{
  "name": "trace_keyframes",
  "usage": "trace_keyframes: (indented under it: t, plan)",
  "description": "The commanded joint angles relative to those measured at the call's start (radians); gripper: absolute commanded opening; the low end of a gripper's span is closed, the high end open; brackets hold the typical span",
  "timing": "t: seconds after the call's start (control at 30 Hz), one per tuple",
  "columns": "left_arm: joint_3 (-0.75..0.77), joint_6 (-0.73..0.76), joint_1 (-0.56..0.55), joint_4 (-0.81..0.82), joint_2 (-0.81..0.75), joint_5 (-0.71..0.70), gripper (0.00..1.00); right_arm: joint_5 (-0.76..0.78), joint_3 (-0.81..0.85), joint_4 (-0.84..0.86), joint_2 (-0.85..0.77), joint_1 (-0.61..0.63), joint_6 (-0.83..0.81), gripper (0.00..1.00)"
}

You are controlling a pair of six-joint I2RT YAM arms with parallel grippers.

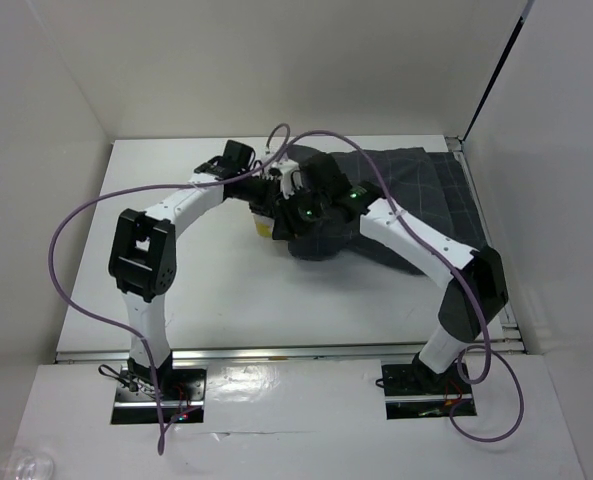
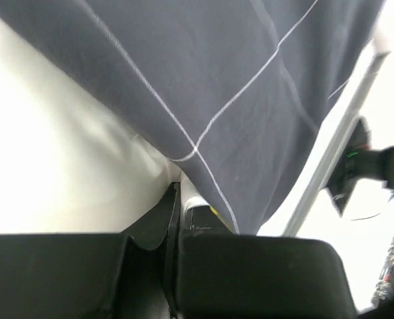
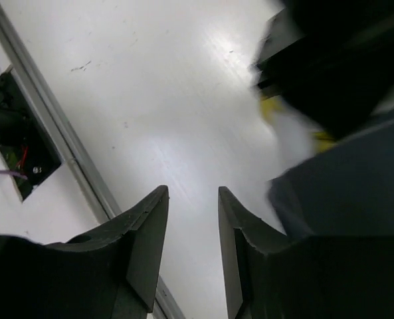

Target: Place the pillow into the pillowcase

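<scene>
Left arm arches toward twelve o'clock, its claw [image 2: 177, 194] closed at the pillowcase [image 1: 416, 190] edge; whether it pinches cloth is unclear. The pillow [image 1: 263, 230] peeks out at the case's nine o'clock. Right arm bends inward, its claw [image 3: 191, 194] open and empty.

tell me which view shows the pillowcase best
Top external: the pillowcase shows almost whole, spread out toward the far right, partly hidden. Left wrist gives only a close patch of its checked cloth; right wrist a blurred corner.
</scene>
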Motion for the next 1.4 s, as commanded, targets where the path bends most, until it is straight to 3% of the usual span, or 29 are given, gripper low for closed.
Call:
trace_keyframes:
  t: [0.0,0.1,0.2,0.3,0.4,0.43,0.67,1.07,1.2,1.37]
  plan:
    - [-0.129,0.063,-0.014,0.021,-0.116,-0.109,0.03,0.06,0.046,0.038,-0.088,-0.049,-0.003,0.44]
    - [-0.222,0.097,-0.034,0.021,-0.164,-0.185,0.16,0.173,0.066,0.076,-0.088,-0.058,0.007,0.47]
    - [-0.328,0.084,-0.034,0.048,-0.241,-0.286,0.37,0.302,0.112,0.076,-0.048,-0.058,0.017,0.47]
    - [-0.423,0.045,-0.043,0.1,-0.346,-0.385,0.55,0.345,0.164,0.056,0.022,-0.067,0.017,0.47]
    - [-0.495,0.021,-0.043,0.149,-0.472,-0.508,0.66,0.354,0.189,0.056,0.079,-0.078,0.017,0.47]
    - [-0.511,0.011,-0.054,0.18,-0.501,-0.57,0.74,0.354,0.189,0.056,0.091,-0.078,0.017,0.47]
    - [-0.586,-0.018,-0.054,0.197,-0.667,-0.77,0.77,0.325,0.296,0.069,0.255,-0.078,0.036,0.47]
    - [-0.738,-0.017,0.071,0.145,-0.836,-0.758,0.77,0.431,0.692,0.052,0.617,-0.069,0.062,0.49]
    - [-0.758,0.003,0.116,0.145,-0.848,-0.744,0.77,0.454,0.72,0.027,0.657,-0.059,0.026,0.48]
    - [-0.758,0.003,0.155,0.168,-0.825,-0.715,0.77,0.503,0.639,0.038,0.624,-0.041,-0.021,0.47]
